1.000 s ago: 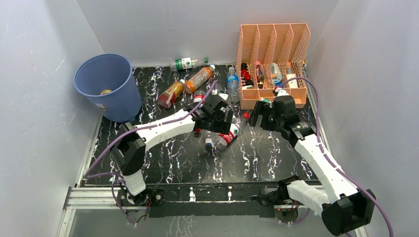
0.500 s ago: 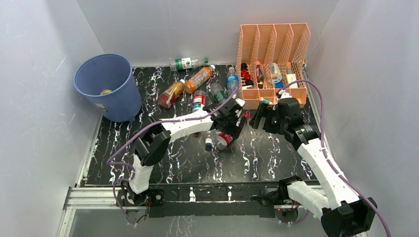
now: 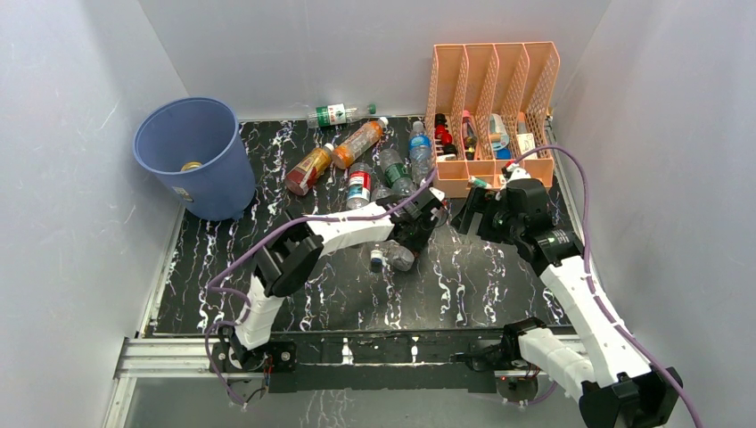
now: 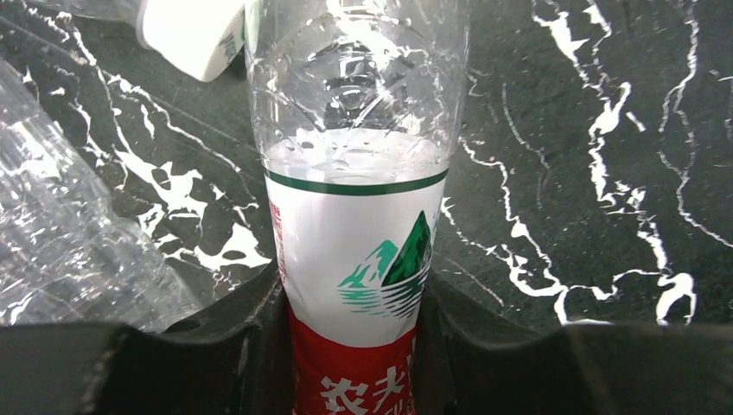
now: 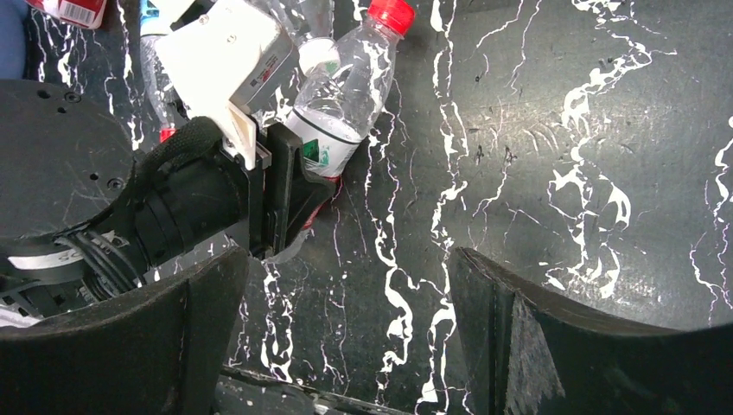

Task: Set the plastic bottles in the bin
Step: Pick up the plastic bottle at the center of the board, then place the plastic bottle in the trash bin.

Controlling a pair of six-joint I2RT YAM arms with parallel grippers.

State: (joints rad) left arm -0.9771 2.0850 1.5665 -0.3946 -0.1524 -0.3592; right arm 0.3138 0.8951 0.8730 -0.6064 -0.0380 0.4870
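Observation:
My left gripper [image 3: 419, 226] is shut on a clear plastic bottle [image 4: 354, 173] with a red cap and a white, green and red label, lying on the black marble table. Both fingers press the label's sides, as the right wrist view [image 5: 341, 104] also shows. My right gripper [image 3: 470, 214] is open and empty, hovering just right of it [image 5: 346, 328]. The blue bin [image 3: 192, 156] stands at the far left with something inside. Loose bottles lie behind: two orange [image 3: 310, 169] [image 3: 358, 143], a green-labelled one [image 3: 339, 113], a red-labelled one [image 3: 359, 183] and a blue-labelled one [image 3: 419, 147].
A crushed clear bottle [image 3: 392, 259] with a white cap lies just near of my left gripper; it shows at the left in the left wrist view [image 4: 69, 242]. The peach file organizer [image 3: 492, 116] with small bottles stands at the back right. White walls enclose the table.
My left arm has reached to the right and its gripper has come down around the red-capped bottle. My right gripper has shifted slightly right and stays open.

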